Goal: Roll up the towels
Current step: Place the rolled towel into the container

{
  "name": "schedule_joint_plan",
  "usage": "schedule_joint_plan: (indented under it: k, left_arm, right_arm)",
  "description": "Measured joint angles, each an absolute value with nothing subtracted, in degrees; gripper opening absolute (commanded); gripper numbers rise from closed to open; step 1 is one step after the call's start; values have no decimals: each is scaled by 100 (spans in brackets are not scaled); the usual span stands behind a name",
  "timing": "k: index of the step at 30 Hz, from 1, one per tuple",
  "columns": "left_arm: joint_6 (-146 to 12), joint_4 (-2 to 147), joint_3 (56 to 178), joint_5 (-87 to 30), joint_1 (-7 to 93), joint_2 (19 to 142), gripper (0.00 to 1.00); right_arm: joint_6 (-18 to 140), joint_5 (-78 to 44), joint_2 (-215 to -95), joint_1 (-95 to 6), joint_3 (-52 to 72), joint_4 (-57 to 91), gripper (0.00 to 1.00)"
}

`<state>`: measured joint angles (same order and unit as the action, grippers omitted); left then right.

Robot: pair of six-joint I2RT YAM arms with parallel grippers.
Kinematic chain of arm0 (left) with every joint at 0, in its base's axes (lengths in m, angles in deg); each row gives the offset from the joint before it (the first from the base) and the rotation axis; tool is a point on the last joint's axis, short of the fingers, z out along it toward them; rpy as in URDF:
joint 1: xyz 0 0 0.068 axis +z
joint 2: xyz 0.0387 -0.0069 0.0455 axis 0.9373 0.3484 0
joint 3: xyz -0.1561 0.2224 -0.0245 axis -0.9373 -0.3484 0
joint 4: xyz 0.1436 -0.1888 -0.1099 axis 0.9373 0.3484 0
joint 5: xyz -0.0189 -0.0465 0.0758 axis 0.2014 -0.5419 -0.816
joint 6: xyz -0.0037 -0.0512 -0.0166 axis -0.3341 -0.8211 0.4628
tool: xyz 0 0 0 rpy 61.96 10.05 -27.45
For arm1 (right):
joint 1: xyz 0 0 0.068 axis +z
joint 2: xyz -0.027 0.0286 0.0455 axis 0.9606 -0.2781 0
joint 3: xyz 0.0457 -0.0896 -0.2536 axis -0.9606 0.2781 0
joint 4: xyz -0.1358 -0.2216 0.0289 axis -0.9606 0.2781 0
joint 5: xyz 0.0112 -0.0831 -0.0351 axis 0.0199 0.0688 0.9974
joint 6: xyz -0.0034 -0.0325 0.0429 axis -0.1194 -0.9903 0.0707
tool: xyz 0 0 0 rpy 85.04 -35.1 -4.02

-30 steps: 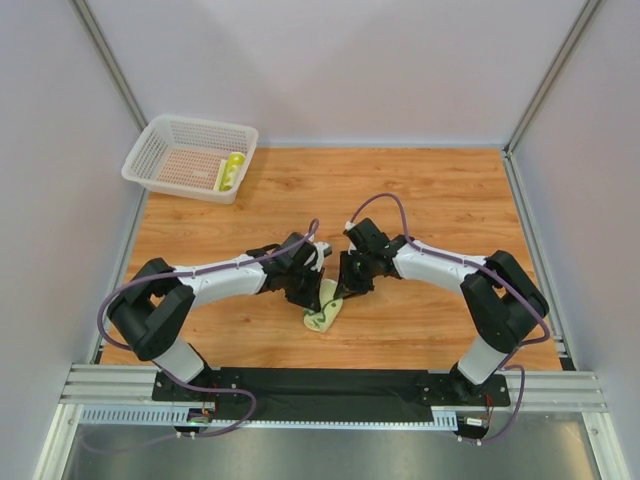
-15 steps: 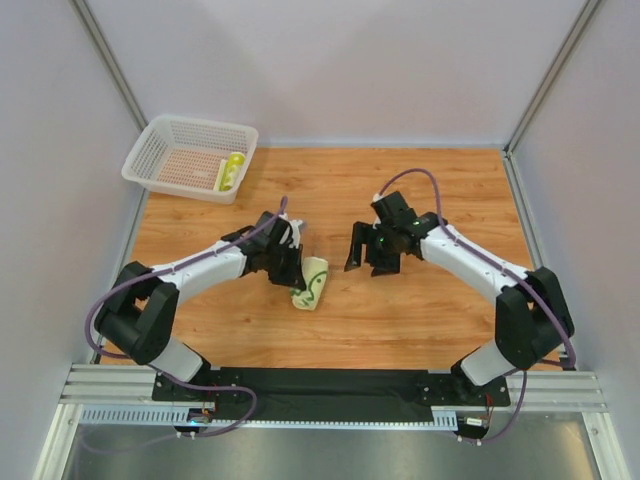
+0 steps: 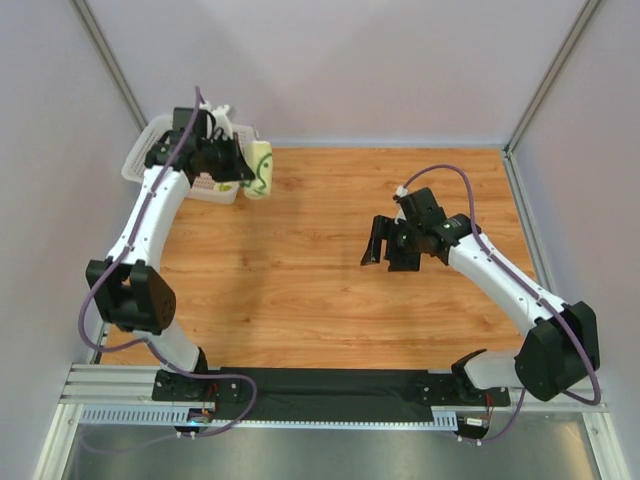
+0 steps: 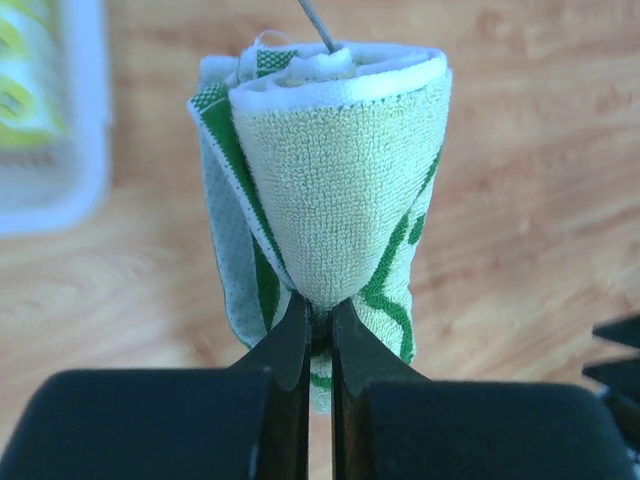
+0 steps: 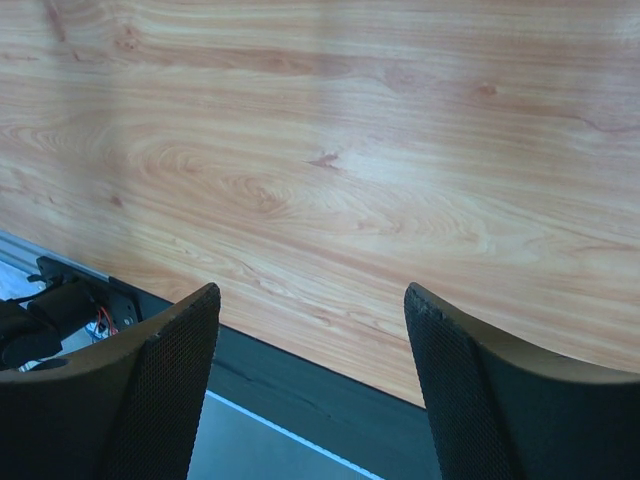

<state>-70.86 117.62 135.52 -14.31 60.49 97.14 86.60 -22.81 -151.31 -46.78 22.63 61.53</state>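
- Between the tips of the left end effector (image 4: 318, 335), which are closed almost together, the near end of a rolled towel (image 4: 335, 190) is pinched. The roll stands away from the tips.
- Beyond the grip it widens into a loose cone of cream terry with green swirls and a white hem. Coiled layers show at its far end, where a stray thread pokes out.
- Just left of the roll is the white basket (image 4: 60, 180). From above, the roll hangs off the table (image 3: 330, 300), beside the basket's right rim and not yet inside.
- Inside the basket a blurred yellow-green shape (image 4: 22, 80) may be another towel.
- Well apart, the right end effector (image 5: 310, 380) gapes wide and holds nothing.
- Rolling this towel looks finished, and what remains seems to be placing it in the basket.
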Motion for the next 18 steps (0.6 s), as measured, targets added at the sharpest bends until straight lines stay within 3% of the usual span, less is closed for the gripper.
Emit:
schedule_joint_plan:
  k: [5,11,18]
  left_arm:
    - [-6695,12460,15926,-1361,6905,11143,0]
    - [-6448,12919,17882,-944,7775,12846,0]
    - [-6374,12687,18730,-531,8173,14280,0]
  right_arm:
    - [8617,-2329,-15010,-4678,2483,6184,75]
    - [8459,-2445,-15034,-4694,2551,6254,75]
    - [8247,-2521,-15364,-4698,2549,6271,75]
